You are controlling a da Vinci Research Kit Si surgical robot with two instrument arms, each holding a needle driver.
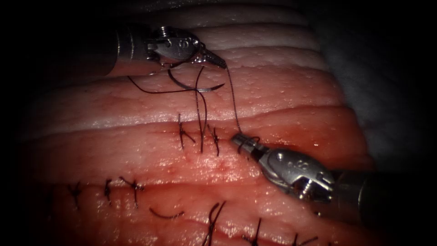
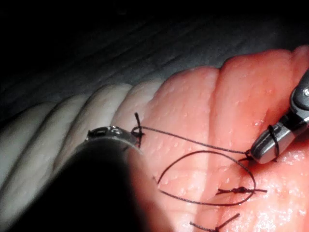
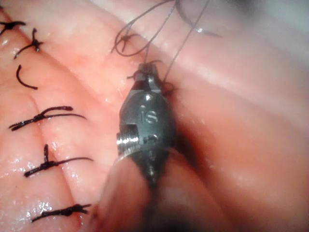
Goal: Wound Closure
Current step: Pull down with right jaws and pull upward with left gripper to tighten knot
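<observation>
My left tool [image 1: 218, 62] hovers over the tissue [image 1: 296, 91] beyond the cut, its jaws shut on the thread [image 1: 233, 98]. From there the thread runs taut down to my right tool [image 1: 236, 139], whose shut jaws carry a loop of it wound around them and pinch thread at the tip. The curved needle [image 1: 195, 87] lies free on the tissue just under the left tool, held by neither tool and not in the tissue. In the left wrist view the left jaws [image 2: 116, 133] grip thread with a short tail, and a wide loop [image 2: 193, 200] reaches the right tool [image 2: 258, 150].
Two tied stitches [image 1: 182, 134] [image 1: 214, 136] cross the cut beside the right tool's tip. A lower seam carries several older knots [image 1: 132, 184], and a loose cut piece of thread [image 1: 166, 214] lies there. Red fluid wets the tissue around the right tool.
</observation>
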